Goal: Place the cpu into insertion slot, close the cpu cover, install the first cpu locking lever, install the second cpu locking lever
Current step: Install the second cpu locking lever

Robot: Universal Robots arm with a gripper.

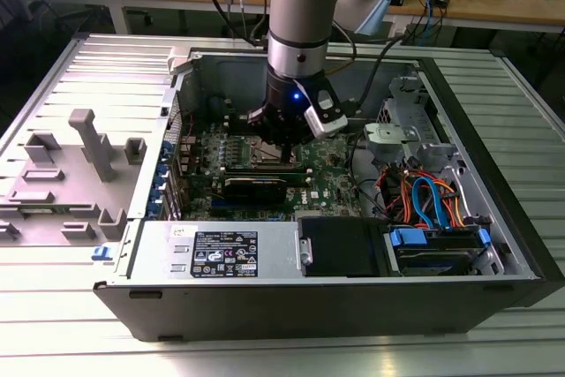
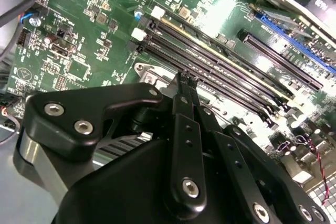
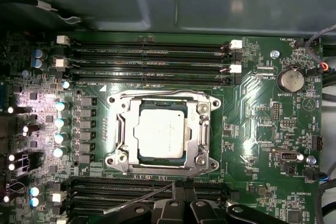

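In the first wrist view the cpu [image 3: 160, 134], a dull silver square, lies flat in the insertion slot [image 3: 116, 157]. The cpu cover [image 3: 202, 129] is down around it, its window framing the chip. A thin metal locking lever [image 3: 137, 201] slants away from the socket's near side, and its end meets my gripper [image 3: 185, 186]. The black fingers are shut, tips together, just off the socket edge. Whether they pinch the lever I cannot tell. In the second wrist view the gripper [image 2: 186, 77] tapers to a closed point over the board. In the exterior view the gripper [image 1: 281, 143] hangs inside the open computer case.
Long black memory slots [image 3: 147, 56] run along both sides of the socket. The green motherboard [image 1: 327, 178] sits deep in the case, with a power supply [image 1: 221, 253] in front and a drive cage with orange and blue cables [image 1: 424, 200] on the exterior view's right. Grey plastic parts [image 1: 88, 143] lie on the exterior view's left.
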